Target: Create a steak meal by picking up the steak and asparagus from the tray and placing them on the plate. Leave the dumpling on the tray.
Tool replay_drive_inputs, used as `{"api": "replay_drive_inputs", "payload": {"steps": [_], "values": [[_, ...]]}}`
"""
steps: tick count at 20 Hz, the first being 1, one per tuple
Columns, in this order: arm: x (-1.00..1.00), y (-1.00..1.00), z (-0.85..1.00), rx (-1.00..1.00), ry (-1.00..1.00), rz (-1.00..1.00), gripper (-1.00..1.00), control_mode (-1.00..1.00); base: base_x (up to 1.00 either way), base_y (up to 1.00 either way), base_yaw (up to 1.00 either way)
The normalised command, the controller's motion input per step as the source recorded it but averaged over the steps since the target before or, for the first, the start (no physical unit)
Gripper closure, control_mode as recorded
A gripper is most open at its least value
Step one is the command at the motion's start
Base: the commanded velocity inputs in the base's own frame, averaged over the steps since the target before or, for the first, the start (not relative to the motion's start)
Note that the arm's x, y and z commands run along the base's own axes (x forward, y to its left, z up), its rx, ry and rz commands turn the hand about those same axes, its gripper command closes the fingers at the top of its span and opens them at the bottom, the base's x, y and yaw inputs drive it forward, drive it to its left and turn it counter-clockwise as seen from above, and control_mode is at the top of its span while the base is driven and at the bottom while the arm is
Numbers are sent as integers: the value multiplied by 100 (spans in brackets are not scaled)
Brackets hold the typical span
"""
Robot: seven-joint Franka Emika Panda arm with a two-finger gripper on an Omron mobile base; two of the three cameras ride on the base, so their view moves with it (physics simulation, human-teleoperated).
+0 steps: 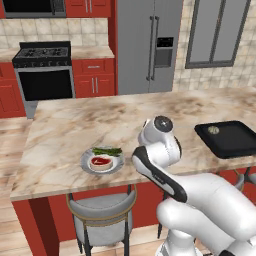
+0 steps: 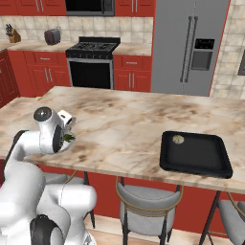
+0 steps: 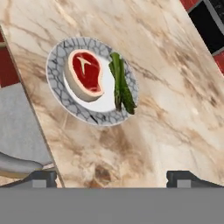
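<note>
The plate [image 1: 85, 163] [image 3: 56, 69] lies near the island counter's front left edge. The steak [image 1: 100, 161] [image 3: 85, 72] rests on its centre. The asparagus [image 1: 107, 150] [image 3: 121, 88] lies along the plate's far rim, and a bit of it peeks out beside the arm [image 2: 69, 138]. My gripper [image 3: 116, 178] hovers above the counter a little to the side of the plate, open, with nothing between its fingers. The black tray [image 1: 235, 142] [image 2: 201, 158] sits far right on the counter, with the dumpling [image 1: 213, 130] [image 2: 177, 139] in its far left corner.
Grey stools [image 1: 102, 210] [image 2: 143, 198] stand under the counter's front edge. A stove [image 1: 42, 70] and a steel fridge [image 1: 147, 45] line the back wall. Bare marble counter [image 2: 124, 124] stretches between the plate and the tray.
</note>
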Motion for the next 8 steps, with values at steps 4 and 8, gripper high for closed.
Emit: {"api": "replay_drive_inputs", "payload": {"steps": [4,8], "values": [[0,-79,0,7,0,1,-100,-100,0,0,0],[-1,-77,0,8,0,1,-100,-100,0,0,0]]}}
